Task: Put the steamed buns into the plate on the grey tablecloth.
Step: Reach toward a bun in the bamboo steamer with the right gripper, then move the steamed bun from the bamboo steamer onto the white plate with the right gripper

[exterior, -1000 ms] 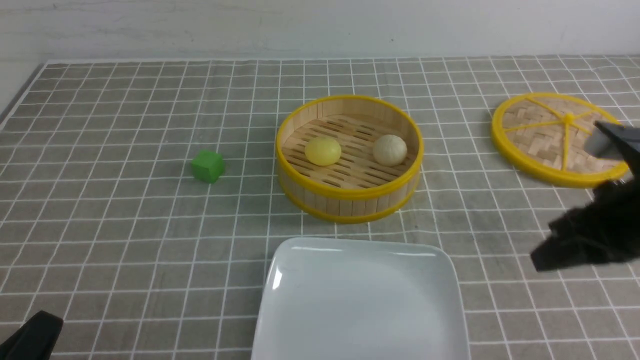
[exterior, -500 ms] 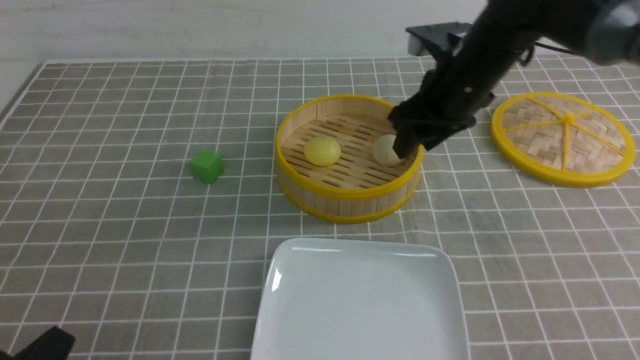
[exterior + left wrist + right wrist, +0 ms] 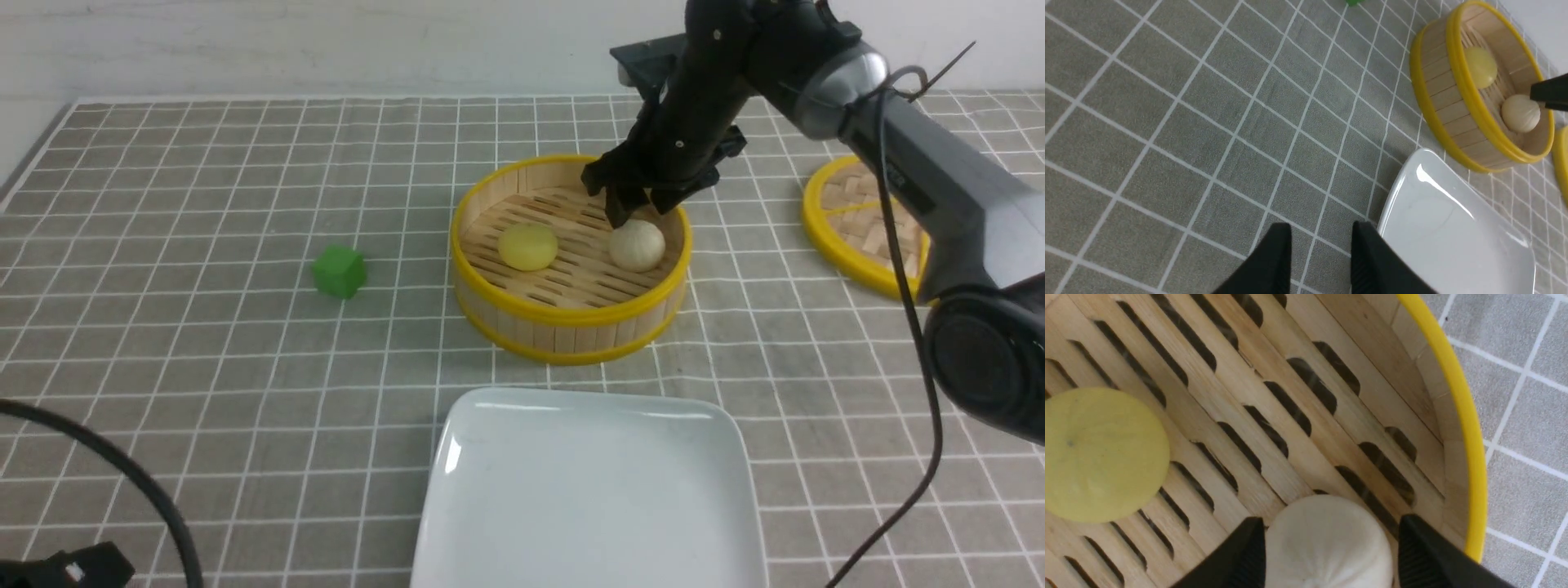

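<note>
Two steamed buns lie in the bamboo steamer (image 3: 571, 314): a pale yellow bun (image 3: 528, 247) (image 3: 1102, 453) and an off-white bun (image 3: 638, 245) (image 3: 1327, 539). My right gripper (image 3: 633, 211) (image 3: 1327, 535) is open and reaches down into the steamer. Its fingers (image 3: 1251, 543) straddle the off-white bun without closing on it. The white square plate (image 3: 588, 490) (image 3: 1453, 237) sits bare on the grey tablecloth (image 3: 204, 367), nearer me than the steamer. My left gripper (image 3: 1321, 245) hangs open over the cloth beside the plate's corner, holding nothing.
A green cube (image 3: 339, 271) rests on the cloth left of the steamer. The woven lid (image 3: 857, 237) lies flat at the far right, partly behind my right arm. A black cable (image 3: 147, 490) loops at the near left.
My right arm swung from the near right up over the steamer, opened its jaws, and has now lowered them around the off-white bun. The left gripper stayed low at the near left.
</note>
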Robot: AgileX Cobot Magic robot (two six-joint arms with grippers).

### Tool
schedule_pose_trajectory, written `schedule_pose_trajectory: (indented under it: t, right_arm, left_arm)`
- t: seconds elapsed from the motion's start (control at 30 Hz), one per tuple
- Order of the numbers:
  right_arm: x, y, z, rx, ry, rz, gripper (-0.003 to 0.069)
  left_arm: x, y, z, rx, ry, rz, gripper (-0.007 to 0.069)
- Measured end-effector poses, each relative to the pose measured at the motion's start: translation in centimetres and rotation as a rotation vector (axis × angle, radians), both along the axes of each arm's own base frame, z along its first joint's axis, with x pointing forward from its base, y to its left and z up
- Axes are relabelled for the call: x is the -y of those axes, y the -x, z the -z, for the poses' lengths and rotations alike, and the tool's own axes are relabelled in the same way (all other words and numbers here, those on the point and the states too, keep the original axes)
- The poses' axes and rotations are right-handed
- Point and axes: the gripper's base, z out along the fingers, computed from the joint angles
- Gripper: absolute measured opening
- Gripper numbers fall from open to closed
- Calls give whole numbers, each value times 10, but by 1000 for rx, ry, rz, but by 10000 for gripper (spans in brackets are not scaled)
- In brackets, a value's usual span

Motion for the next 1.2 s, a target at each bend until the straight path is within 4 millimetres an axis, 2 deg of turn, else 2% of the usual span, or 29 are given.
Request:
schedule_pose_trajectory:
  t: [0.13, 0.23, 0.37, 0.4, 0.43, 0.5, 0.57, 0.63, 0.7, 0.77, 0.8, 0.83, 0.87, 0.93, 0.97, 1.0, 1.1, 1.13, 1.2]
  right_arm:
    - [-1, -2, 12, -23, 2, 2, 411]
    - [-2, -3, 20, -41, 6, 10, 342]
    - [-2, -3, 19, -40, 3, 14, 187]
    - [-2, -3, 18, -39, 1, 15, 103]
    - [-2, -2, 17, -37, 0, 14, 72]
    - [-1, -1, 9, -26, -6, 14, 21]
    - [0, 1, 2, -18, -9, 14, 22]
    - [3, 9, -30, 33, -34, 12, 22]
    - [5, 21, -68, 86, -83, 7, 22]
    - [10, 43, -113, 137, -155, -5, 22]
    - [9, 43, -112, 129, -157, -6, 22]
    - [14, 62, -138, 145, -201, -16, 22]
    - [16, 70, -147, 144, -216, -19, 22]
    - [26, 109, -172, 121, -248, -33, 22]
    - [28, 124, -168, 76, -241, -36, 22]
    - [28, 124, -163, 59, -234, -35, 22]
    - [33, 181, -137, -95, -180, -69, 23]
    - [32, 189, -135, -108, -174, -80, 23]
    - [28, 212, -107, -186, -141, -103, 26]
  left_arm:
    - [1, -12, -6, -54, -57, 42, 240]
    - [1, -18, -3, -100, -72, 55, 240]
    - [1, -24, 1, -147, -76, 60, 240]
    - [2, -25, 2, -158, -77, 61, 240]
    - [2, -26, 2, -163, -77, 61, 240]
    - [2, -27, 3, -171, -78, 62, 240]
    - [2, -27, 3, -173, -78, 62, 240]
    - [1, -28, 3, -172, -82, 62, 240]
    - [1, -28, 3, -169, -87, 60, 240]
    - [1, -28, 3, -166, -94, 60, 240]
    - [0, -28, 3, -166, -97, 59, 240]
    - [0, -28, 3, -166, -101, 59, 240]
    - [0, -28, 3, -166, -101, 59, 240]
    - [0, -28, 3, -166, -107, 59, 240]
    - [0, -28, 3, -166, -107, 59, 240]
    - [0, -28, 3, -166, -107, 59, 240]
    - [0, -28, 3, -166, -109, 60, 240]
    - [0, -28, 3, -166, -109, 60, 240]
    - [0, -28, 3, -166, -109, 60, 240]
